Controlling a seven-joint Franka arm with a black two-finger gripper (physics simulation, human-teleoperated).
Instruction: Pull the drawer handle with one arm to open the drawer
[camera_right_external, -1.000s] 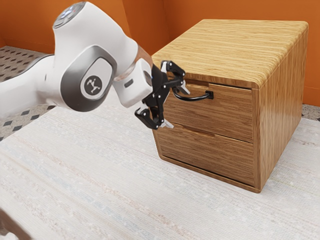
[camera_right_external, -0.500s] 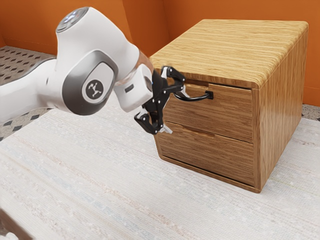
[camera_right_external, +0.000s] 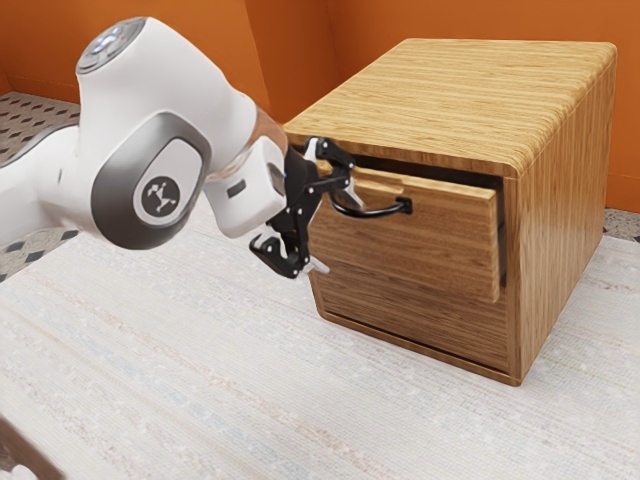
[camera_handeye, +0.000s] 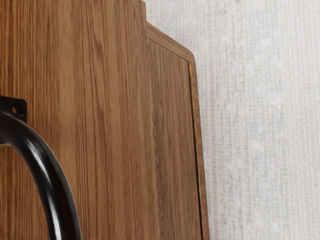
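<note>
Standing toward the far edge of the pale woven table (camera_right_external: 200, 390), close to the orange wall, is the wooden cabinet (camera_right_external: 470, 95), its two drawer fronts facing the exterior view's left. The white arm (camera_right_external: 150, 170) reaches in from that side to the cabinet's front. The upper drawer (camera_right_external: 430, 240) sits partly out of the cabinet, with a dark gap showing above and beside its front, while the lower drawer (camera_right_external: 410, 310) lies flush and closed. The black handle (camera_right_external: 378, 208) curves out from the upper drawer's front, and in the wrist view it arcs just under the hand. The pincer (camera_right_external: 330, 228) is spread wide: its upper finger hooks behind the handle's near end and its lower finger hangs free below, so it clamps nothing. By my reading, the pull is the step in hand and only just begun. The next move calls for drawing straight back along the drawer's travel, keeping the hooked finger from slipping off the handle's curve.
</note>
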